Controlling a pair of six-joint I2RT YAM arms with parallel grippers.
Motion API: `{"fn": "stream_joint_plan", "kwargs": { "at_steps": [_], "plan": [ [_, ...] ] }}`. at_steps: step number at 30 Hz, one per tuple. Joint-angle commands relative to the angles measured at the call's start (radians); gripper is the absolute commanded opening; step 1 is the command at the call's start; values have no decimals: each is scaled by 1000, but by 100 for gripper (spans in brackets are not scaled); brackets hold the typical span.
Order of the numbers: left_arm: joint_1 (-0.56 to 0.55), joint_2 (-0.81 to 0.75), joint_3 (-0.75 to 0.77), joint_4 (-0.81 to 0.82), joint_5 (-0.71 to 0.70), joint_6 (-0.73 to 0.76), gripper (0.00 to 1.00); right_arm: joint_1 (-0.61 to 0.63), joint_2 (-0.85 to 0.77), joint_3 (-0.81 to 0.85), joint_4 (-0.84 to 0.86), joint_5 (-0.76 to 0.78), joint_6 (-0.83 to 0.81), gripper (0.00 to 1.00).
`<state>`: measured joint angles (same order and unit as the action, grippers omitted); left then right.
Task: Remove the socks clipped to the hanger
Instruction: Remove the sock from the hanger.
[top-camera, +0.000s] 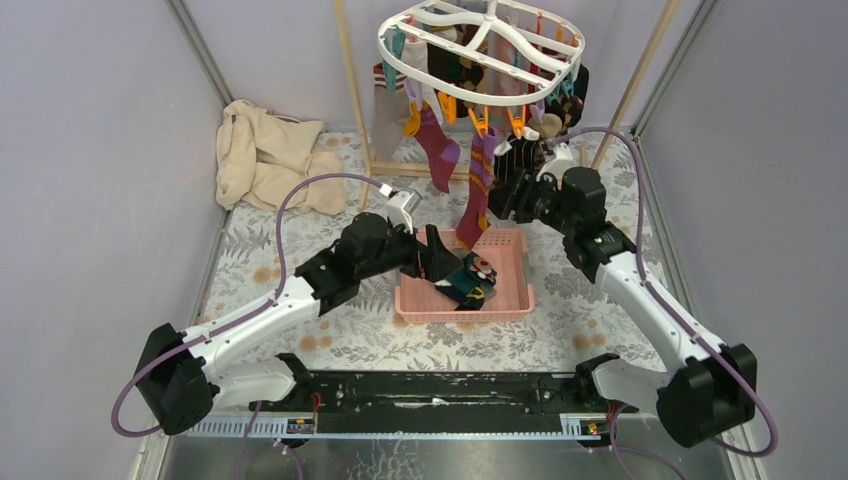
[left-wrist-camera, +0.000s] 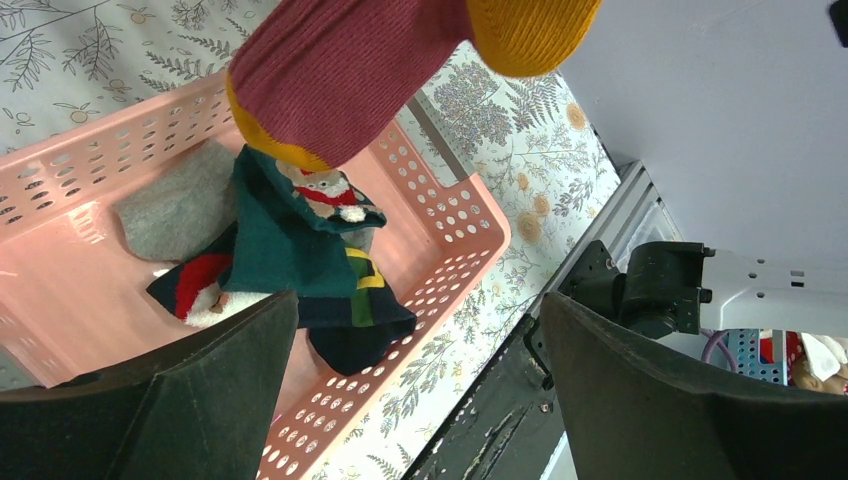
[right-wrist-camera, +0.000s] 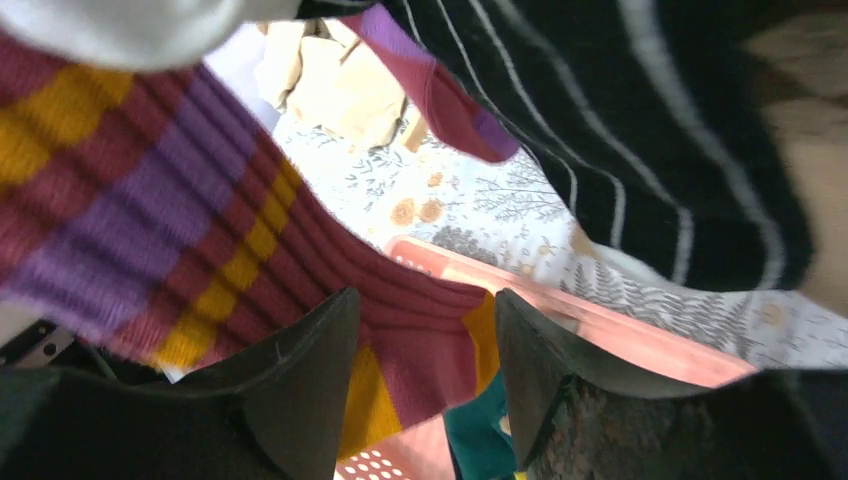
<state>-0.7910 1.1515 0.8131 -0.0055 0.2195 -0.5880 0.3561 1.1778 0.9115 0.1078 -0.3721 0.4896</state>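
The white oval hanger (top-camera: 392, 52) hangs at the top, with socks clipped round its rim. A maroon, purple and yellow striped sock (top-camera: 476, 205) dangles from it down to the pink basket (top-camera: 460, 312). My right gripper (top-camera: 500, 192) is beside this sock; in the right wrist view its jaws (right-wrist-camera: 425, 300) stand apart, and the striped sock (right-wrist-camera: 150, 220) lies just beyond them. My left gripper (top-camera: 438, 258) hovers open over the basket (left-wrist-camera: 440, 260), with nothing between its fingers (left-wrist-camera: 418, 310). The sock's yellow toe (left-wrist-camera: 530, 30) hangs above it.
Several loose socks (top-camera: 468, 280) lie in the basket, a dark green one (left-wrist-camera: 300, 240) on top. A black striped sock (right-wrist-camera: 640, 130) hangs close to my right gripper. Wooden poles (top-camera: 352, 100) stand behind the hanger. A beige cloth (top-camera: 265, 155) lies at the back left.
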Motion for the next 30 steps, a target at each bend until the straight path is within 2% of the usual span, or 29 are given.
{"fn": "stream_joint_plan", "kwargs": {
  "at_steps": [1, 4, 7, 14, 18, 24, 30],
  "plan": [
    [3, -18, 22, 9, -17, 18, 99, 3, -120, 27, -98, 148, -119, 61],
    [3, -13, 24, 9, -18, 14, 99, 3, -170, 34, -145, 246, -159, 63],
    [3, -8, 30, 9, -17, 13, 99, 3, -165, 56, -131, 254, -173, 64],
    [2, -20, 36, -19, -22, 14, 99, 3, -82, 89, 46, 88, -132, 64],
    [3, -27, 29, -22, -26, 13, 99, 3, -34, 122, 85, 65, -119, 62],
    [3, -26, 26, -21, -25, 11, 99, 3, 15, 162, 121, 136, -139, 61],
    [3, -30, 25, -23, -25, 14, 99, 3, 14, 196, 95, 227, -181, 67]
  ]
}}
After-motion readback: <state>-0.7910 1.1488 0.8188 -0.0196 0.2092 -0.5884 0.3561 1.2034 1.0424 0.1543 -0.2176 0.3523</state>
